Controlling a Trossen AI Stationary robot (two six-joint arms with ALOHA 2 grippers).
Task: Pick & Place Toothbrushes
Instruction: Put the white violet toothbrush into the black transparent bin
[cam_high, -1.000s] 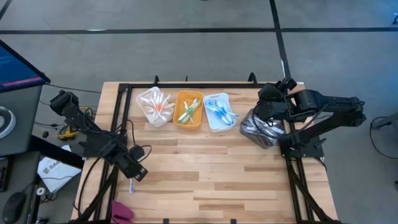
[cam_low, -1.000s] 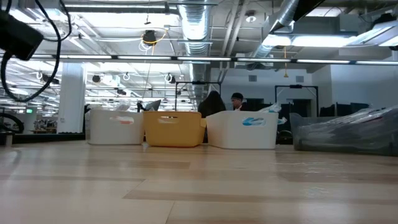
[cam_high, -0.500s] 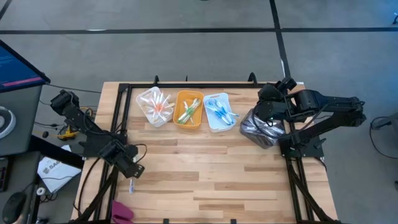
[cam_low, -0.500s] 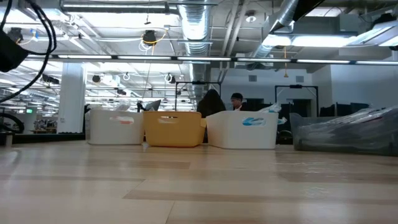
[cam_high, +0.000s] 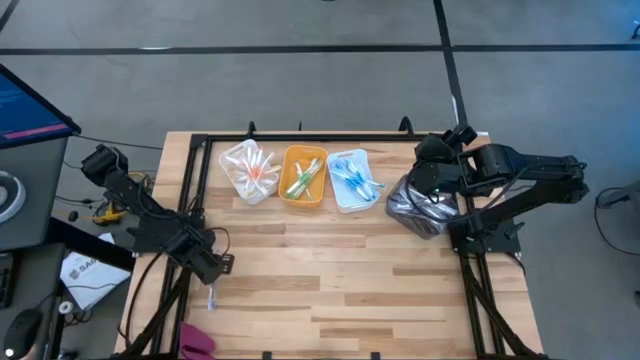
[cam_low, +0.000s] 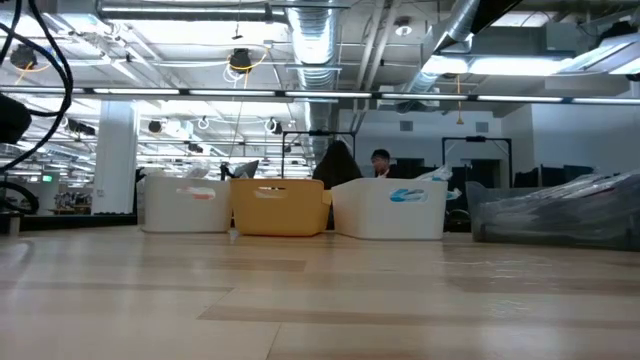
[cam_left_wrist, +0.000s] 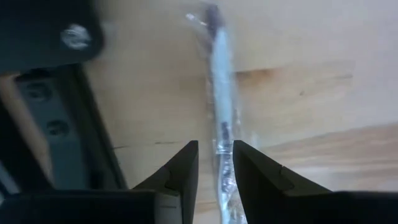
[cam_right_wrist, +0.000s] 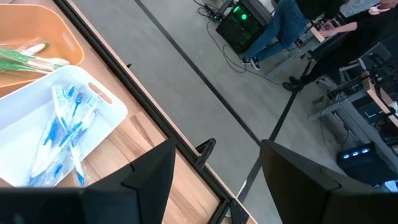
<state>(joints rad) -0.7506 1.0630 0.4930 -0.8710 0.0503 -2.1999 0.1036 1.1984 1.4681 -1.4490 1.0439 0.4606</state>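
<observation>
Your left gripper (cam_left_wrist: 214, 180) is coming down, part open and empty, over a wrapped toothbrush (cam_left_wrist: 219, 87), which lies on the counter (cam_left_wrist: 311, 74). You're in the pick step; next, grip it, swing it to the matching bin (cam_high: 351, 180) and let go. Your right gripper (cam_right_wrist: 214, 180) waits, parted and empty, beside the bins.

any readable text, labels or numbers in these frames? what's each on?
None legible.
White package on the floor left of the table: dark print, too small to read.
Right white bin: blue mark, blurred.
Left white bin: reddish mark, blurred.
Wrapped toothbrush in left wrist view: no readable print.
</observation>
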